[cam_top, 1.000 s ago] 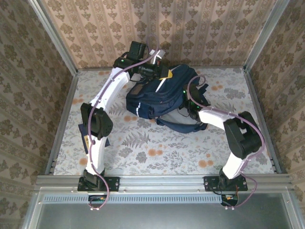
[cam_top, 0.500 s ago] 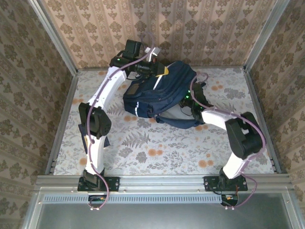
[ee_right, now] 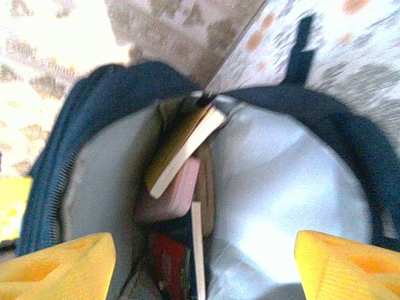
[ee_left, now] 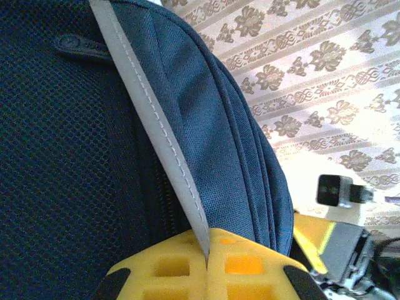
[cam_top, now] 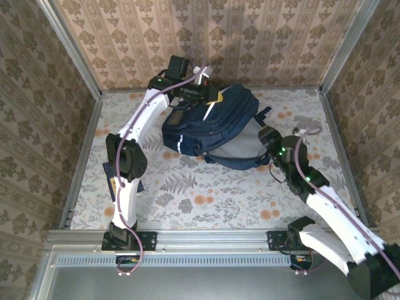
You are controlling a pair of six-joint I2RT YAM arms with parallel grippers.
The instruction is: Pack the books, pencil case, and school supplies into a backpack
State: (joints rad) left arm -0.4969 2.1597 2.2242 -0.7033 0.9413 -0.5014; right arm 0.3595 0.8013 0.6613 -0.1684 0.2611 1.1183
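Note:
The navy backpack (cam_top: pixel 215 122) lies at the back of the table, its grey-lined mouth (ee_right: pixel 281 187) facing right. My left gripper (cam_top: pixel 209 94) is shut on the backpack's grey-white strap (ee_left: pixel 156 125), the yellow fingers (ee_left: pixel 250 269) pinching it. My right gripper (ee_right: pixel 203 275) hovers open just outside the mouth (cam_top: pixel 264 132), nothing between its fingers. Inside I see a yellow book (ee_right: pixel 178 147), a pink pencil case, a tan roll (ee_right: pixel 211 181), a red pack (ee_right: pixel 169 259) and a book's white page edge (ee_right: pixel 197 250).
A dark navy book (cam_top: pixel 105 174) lies on the floral table at the left, half under my left arm. Metal rails and papered walls enclose the table. A loose backpack strap (cam_top: pixel 262 114) trails toward the back right.
My right arm has drawn back out of the backpack toward the near right, and its gripper has opened. The left gripper keeps its hold; the backpack shifted slightly.

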